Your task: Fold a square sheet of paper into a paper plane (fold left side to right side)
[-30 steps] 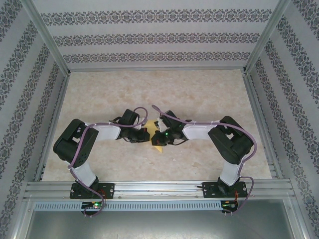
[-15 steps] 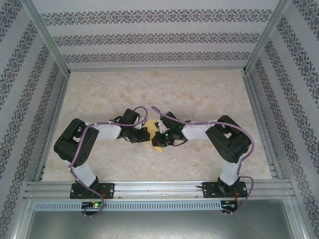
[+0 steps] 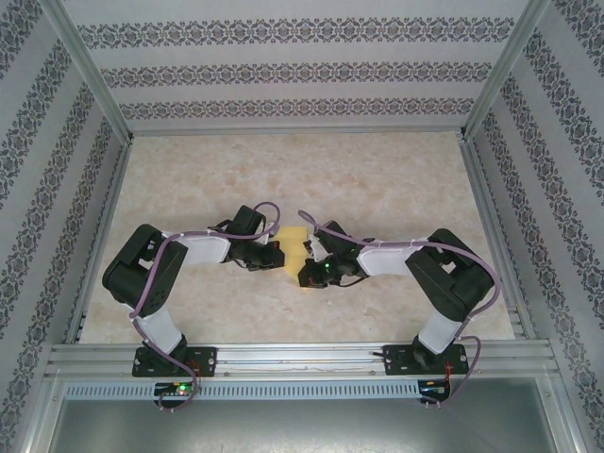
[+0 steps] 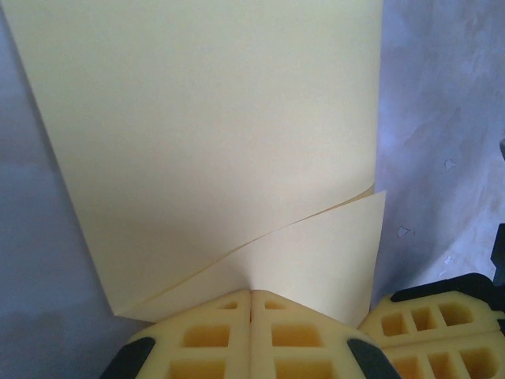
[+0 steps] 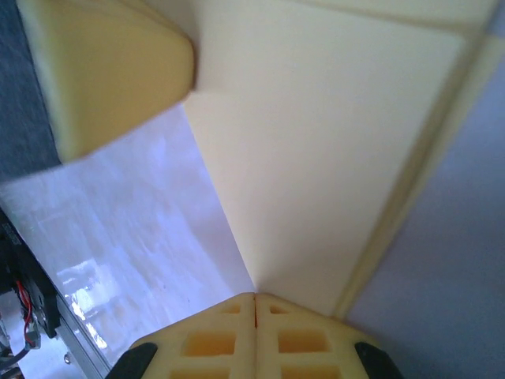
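The pale-yellow square sheet of paper (image 3: 293, 243) lies on the tabletop between my two grippers at the table's middle. In the left wrist view the sheet of paper (image 4: 205, 118) is broad, with a lower layer or flap (image 4: 331, 253) peeking out at the near right. My left gripper (image 4: 251, 294) is shut, pinching the paper's near edge. In the right wrist view the paper (image 5: 331, 142) runs to a point at my right gripper (image 5: 254, 297), which is shut on it. From above, the left gripper (image 3: 280, 257) is at the paper's left and the right gripper (image 3: 308, 276) at its near right.
The marbled tabletop (image 3: 283, 170) is walled by patterned panels on three sides, with a metal rail (image 3: 302, 357) along the near edge. One of the right gripper's fingers (image 4: 430, 324) shows beside the left jaws. One of the left gripper's fingers (image 5: 110, 71) lies close to the paper.
The right arm has swung right and nearer, drawing its gripper away from the left one. More of the paper now shows between them. The left arm has hardly moved.
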Tool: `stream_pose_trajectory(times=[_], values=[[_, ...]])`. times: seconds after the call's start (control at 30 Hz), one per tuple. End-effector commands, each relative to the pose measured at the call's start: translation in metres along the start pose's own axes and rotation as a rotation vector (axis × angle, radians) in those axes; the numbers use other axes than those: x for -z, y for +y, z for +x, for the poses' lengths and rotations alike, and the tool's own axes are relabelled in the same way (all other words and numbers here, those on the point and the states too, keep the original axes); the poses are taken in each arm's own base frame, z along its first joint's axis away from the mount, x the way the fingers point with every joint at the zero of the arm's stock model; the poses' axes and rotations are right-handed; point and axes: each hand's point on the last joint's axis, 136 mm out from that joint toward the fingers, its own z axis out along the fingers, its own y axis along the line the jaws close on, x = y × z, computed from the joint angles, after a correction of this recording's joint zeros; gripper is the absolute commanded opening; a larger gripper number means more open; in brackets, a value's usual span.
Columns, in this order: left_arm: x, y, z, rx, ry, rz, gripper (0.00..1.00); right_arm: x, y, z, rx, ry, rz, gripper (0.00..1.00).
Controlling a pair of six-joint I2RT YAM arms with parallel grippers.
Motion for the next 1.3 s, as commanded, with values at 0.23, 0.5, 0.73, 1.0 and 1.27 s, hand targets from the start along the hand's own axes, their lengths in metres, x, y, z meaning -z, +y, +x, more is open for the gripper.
stream_pose_trajectory(times=[0.23,0.5,0.73,1.0,1.27], values=[[-0.015,0.042,0.025,0.126,0.043,-0.152,0.00,0.028,-0.029,0.031,-0.065,0.036,0.073,0.00],[-0.005,-0.007,-0.001,0.098,-0.036,-0.004,0.13,0.074,-0.006,-0.025,0.096,-0.174,0.006,0.22],[0.037,-0.035,-0.038,-0.012,-0.186,-0.002,0.31,0.082,-0.002,-0.061,0.258,-0.254,0.045,0.41],[0.084,-0.002,-0.059,0.001,-0.366,-0.125,0.41,0.058,0.005,-0.083,0.369,-0.217,0.036,0.51],[0.100,0.013,-0.056,0.019,-0.400,-0.169,0.44,0.029,0.003,-0.089,0.394,-0.154,0.041,0.51]])
